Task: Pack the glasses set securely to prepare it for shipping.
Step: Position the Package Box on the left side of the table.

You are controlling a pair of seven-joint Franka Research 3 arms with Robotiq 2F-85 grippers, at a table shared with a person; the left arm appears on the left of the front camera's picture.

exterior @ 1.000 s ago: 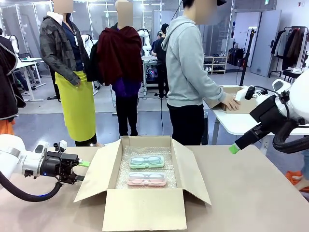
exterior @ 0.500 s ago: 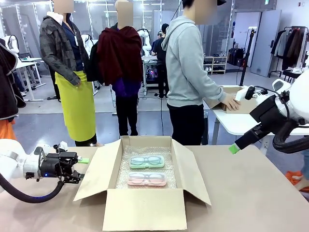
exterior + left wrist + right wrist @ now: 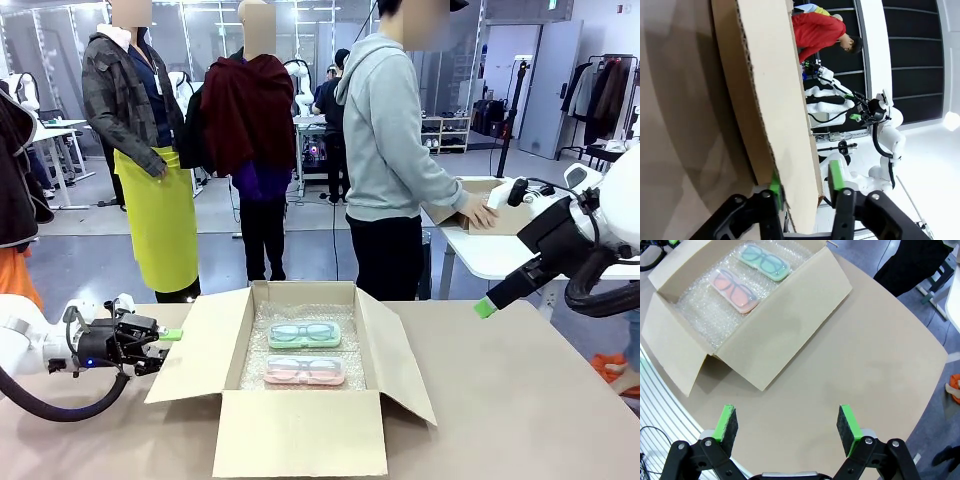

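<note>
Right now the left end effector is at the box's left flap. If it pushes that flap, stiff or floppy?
The flap is probably fairly stiff: its edge between the left end effector pads shows corrugated board. It should hinge at the fold rather than bend. The cardboard box looks light, so it may slide.

Light tan, matte tabletop (image 3: pixel 520 400), rounded at the near-right corner in the right wrist view (image 3: pixel 880 365). One open brown corrugated cardboard box (image 3: pixel 300 440) sits directly on it, roughly centred, all four flaps folded outward; the left flap (image 3: pixel 195 345) angles up off the surface. The box casts a soft shadow on the table along its right side.
</note>
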